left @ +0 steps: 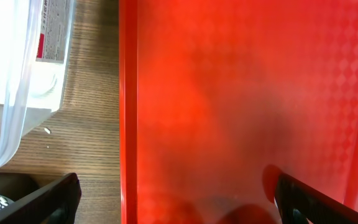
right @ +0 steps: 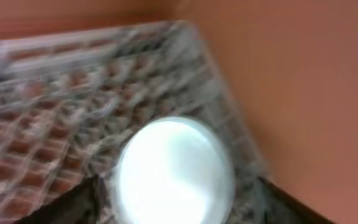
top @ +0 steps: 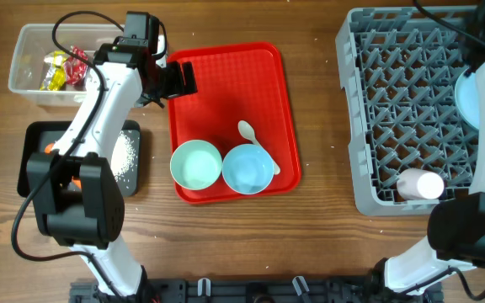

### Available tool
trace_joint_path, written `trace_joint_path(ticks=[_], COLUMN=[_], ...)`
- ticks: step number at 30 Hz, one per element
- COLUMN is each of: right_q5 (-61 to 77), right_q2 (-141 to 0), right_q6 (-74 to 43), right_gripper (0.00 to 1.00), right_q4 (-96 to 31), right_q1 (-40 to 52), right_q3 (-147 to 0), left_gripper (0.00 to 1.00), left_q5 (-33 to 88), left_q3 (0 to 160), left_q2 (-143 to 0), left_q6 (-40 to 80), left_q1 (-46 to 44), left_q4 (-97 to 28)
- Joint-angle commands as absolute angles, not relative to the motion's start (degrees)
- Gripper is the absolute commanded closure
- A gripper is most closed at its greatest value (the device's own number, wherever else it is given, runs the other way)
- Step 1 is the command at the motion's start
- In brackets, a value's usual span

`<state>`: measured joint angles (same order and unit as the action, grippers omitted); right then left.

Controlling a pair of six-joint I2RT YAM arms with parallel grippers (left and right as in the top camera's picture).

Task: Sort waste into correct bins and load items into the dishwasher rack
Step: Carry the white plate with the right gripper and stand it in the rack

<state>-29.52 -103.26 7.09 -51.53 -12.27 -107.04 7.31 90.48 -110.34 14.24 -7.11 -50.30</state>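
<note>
At the right side of the dishwasher rack, the pale blue plate sits under our open right jaws; we'd lift straight off, then close the wide-open left jaws on one bowl rim.

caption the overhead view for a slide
Left hand open over the red tray, two bowls and a spoon on it; plate and cup in the rack

Bowls and spoon lie on tray, left of rack.
</note>
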Motion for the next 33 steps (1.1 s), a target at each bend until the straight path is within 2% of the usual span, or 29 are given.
trace_joint_path(ticks=[1,4,6,8,11,18,27,29,33], right_q5=[-9.8,-8.7,0.3,6.8,6.5,5.0,2.8,2.9,3.4], right_q2=[-104.5,-106.1,-106.5,-106.5,-106.6,-107.4,-113.5,-114.1,-114.1], right_q6=[-0.2,-6.2,-9.6,-10.9,-12.0,-14.1,-14.2,-14.2,-14.1], right_gripper=[0.18,0.19,0.19,0.28,0.31,0.46,0.52,0.60,0.95], right_q4=[-56.1,-59.9,-61.4,-63.0,-64.4,-51.9,-48.8,-47.8,-46.2], right_q1=[-14.3,-19.9,-27.6,-35.5,-42.8,-45.5,-46.5,-46.8,-46.9], right_q3=[-105.2,-105.2,-105.2,-105.2,-103.8,-92.5,-92.1,-92.1,-92.1], left_gripper=[0.00,0.00,0.00,0.00,0.00,0.00,0.00,0.00,0.00], left_q5=[6.7,6.7,6.7,6.7,6.7,6.7,6.7,6.7,6.7], left_q3=[90.7,90.7,90.7,90.7,90.7,90.7,90.7,90.7,90.7], left_q2=[-108.9,-108.9,-108.9,-108.9,-108.9,-108.9,-108.9,-108.9,-108.9], left_q6=[14.2,14.2,14.2,14.2,14.2,14.2,14.2,14.2,14.2], left_q1=[-7.2,-7.2,-7.2,-7.2,-7.2,-7.2,-7.2,-7.2,-7.2], left_q4=[-50.2,-50.2,-50.2,-50.2,-50.2,-50.2,-50.2,-50.2,-50.2])
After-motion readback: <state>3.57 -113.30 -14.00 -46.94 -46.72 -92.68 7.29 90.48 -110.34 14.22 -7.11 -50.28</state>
